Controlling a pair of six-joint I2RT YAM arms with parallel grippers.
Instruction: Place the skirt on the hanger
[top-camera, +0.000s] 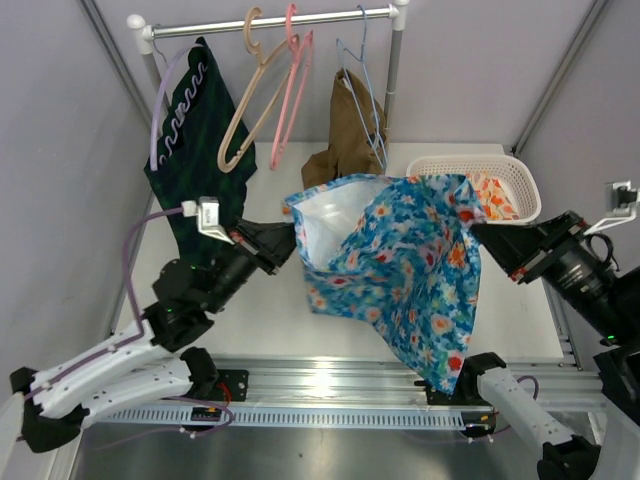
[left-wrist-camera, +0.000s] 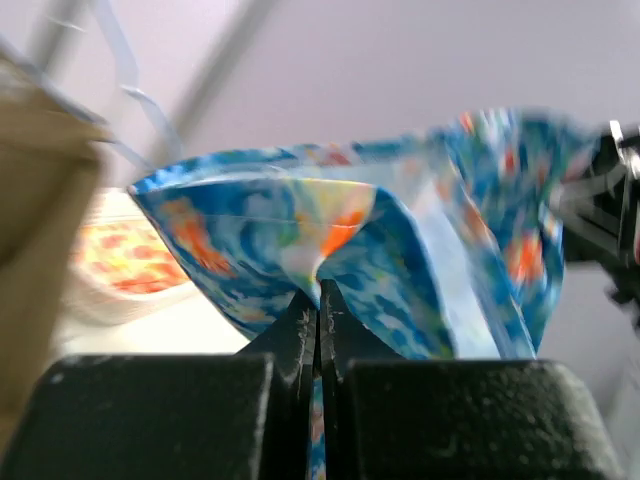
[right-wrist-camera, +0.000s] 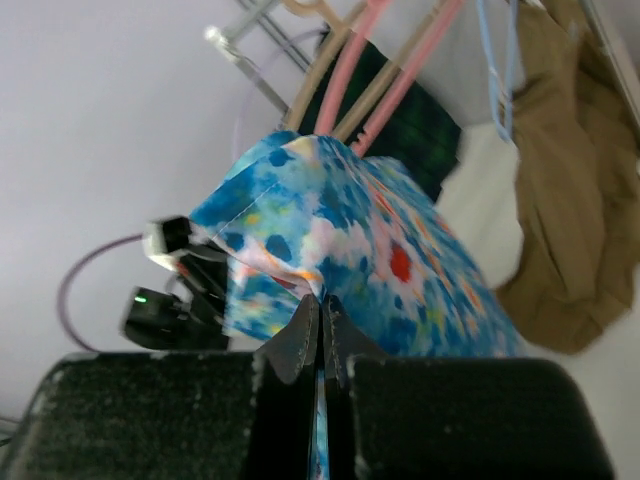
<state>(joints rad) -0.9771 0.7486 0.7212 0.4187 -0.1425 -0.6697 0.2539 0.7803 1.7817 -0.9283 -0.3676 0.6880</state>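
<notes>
A blue floral skirt (top-camera: 400, 270) hangs stretched between both grippers above the table, its waist open upward and its hem drooping to the front rail. My left gripper (top-camera: 291, 234) is shut on the skirt's left waist edge (left-wrist-camera: 320, 290). My right gripper (top-camera: 472, 228) is shut on the right waist edge (right-wrist-camera: 320, 295). Empty hangers hang on the rail behind: a tan hanger and a pink hanger. The pink and tan hangers also show in the right wrist view (right-wrist-camera: 350, 60).
A dark green garment (top-camera: 190, 140) on a lilac hanger hangs at the rail's left end. A brown garment (top-camera: 345, 135) hangs on the blue hanger. A white basket (top-camera: 520, 180) with orange floral cloth stands at the back right. Grey walls close both sides.
</notes>
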